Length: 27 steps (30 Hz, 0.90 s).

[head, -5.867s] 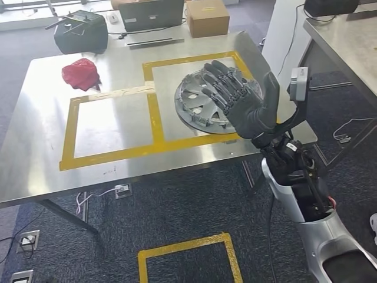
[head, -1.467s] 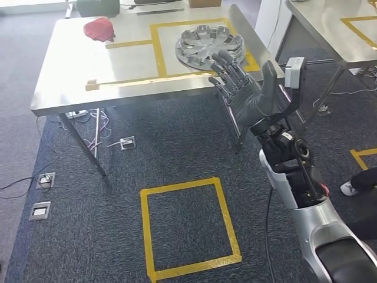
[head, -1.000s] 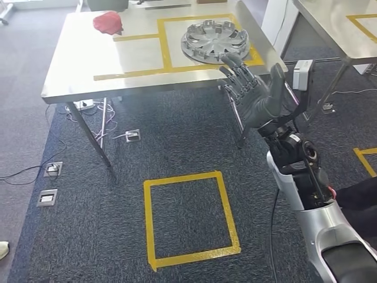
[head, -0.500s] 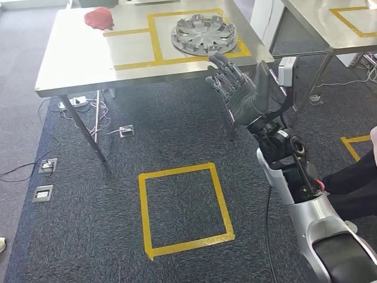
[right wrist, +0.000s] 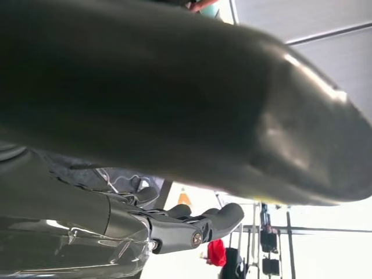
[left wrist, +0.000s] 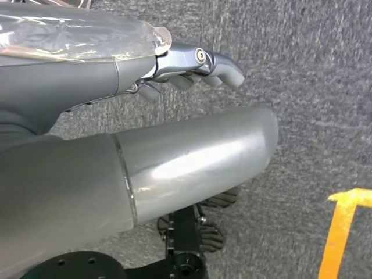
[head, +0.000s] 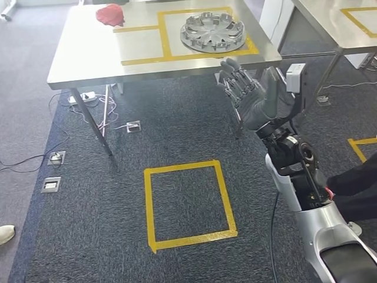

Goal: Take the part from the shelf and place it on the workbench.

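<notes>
A dark grey carpet (head: 80, 230) covers the floor, with a square of yellow tape (head: 189, 203) marked on it in the near middle. At the far side stands a steel workbench (head: 84, 53) with yellow tape outlines on its top. The part, a silver wheel cover (head: 212, 32), lies flat on the workbench inside the right-hand outline, near the bench's right end. A red cloth (head: 111, 14) sits at the far left of the bench top. The right hand (head: 251, 97) is raised in front of the bench's near right corner, well apart from the wheel cover, palm showing, fingers spread and holding nothing. The left hand (left wrist: 145, 75) hangs over the carpet with fingers stretched out, empty. Floor sockets (head: 56, 158) and cables lie under the bench's left side.
</notes>
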{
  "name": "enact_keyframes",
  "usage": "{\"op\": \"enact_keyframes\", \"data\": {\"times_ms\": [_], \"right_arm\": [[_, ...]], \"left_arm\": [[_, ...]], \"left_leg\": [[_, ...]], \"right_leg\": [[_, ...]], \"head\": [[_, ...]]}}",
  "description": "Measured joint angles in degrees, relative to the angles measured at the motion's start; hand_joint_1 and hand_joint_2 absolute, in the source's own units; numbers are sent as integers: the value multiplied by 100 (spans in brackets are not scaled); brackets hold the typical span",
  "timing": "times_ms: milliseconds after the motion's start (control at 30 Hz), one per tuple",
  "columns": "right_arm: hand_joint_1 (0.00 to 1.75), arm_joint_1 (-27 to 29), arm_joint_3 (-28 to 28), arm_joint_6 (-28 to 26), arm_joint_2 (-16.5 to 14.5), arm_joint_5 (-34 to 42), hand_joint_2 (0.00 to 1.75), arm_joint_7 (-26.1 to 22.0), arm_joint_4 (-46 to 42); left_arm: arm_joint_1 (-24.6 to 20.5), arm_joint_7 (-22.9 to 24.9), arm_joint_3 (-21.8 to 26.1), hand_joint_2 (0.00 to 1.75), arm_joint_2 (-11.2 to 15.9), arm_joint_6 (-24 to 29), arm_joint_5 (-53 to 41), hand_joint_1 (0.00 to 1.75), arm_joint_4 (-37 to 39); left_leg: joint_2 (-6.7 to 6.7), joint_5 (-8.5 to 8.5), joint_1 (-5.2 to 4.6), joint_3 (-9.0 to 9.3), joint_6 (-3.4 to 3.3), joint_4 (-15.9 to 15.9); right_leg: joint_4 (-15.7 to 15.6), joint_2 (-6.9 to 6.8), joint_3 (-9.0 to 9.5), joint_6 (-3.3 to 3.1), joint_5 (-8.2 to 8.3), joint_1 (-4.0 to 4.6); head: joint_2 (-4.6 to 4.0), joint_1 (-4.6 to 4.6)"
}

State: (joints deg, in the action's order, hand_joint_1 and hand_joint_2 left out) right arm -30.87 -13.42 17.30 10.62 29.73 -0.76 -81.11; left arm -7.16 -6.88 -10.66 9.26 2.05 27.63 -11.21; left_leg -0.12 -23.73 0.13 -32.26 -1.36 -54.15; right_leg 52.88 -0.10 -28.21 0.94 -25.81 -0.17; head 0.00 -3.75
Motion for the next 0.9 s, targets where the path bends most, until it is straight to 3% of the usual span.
{"op": "enact_keyframes", "data": {"times_ms": [67,200,367,900], "right_arm": [[0,13,1,-14,0,-15,0,2,0],[0,19,7,-110,0,-165,0,2,-2],[0,37,24,-293,0,-493,0,-21,-5],[0,152,91,-443,0,-643,0,-65,-115]], "left_arm": [[5,-18,0,0,-3,8,2,0,0],[4,-157,1,0,-3,89,28,0,0],[-5,-328,0,0,-16,161,65,0,0],[-17,-405,0,0,-38,201,16,0,0]], "left_leg": [[6,15,8,-9,-14,7],[6,53,27,-1,63,43],[5,64,29,2,84,59],[5,54,21,0,98,57]], "right_leg": [[7,7,-17,-10,0,5],[14,10,-33,-46,14,22],[19,8,-38,-61,11,25],[13,7,-35,-65,8,13]], "head": [[0,50],[0,118],[0,175],[0,189]]}}
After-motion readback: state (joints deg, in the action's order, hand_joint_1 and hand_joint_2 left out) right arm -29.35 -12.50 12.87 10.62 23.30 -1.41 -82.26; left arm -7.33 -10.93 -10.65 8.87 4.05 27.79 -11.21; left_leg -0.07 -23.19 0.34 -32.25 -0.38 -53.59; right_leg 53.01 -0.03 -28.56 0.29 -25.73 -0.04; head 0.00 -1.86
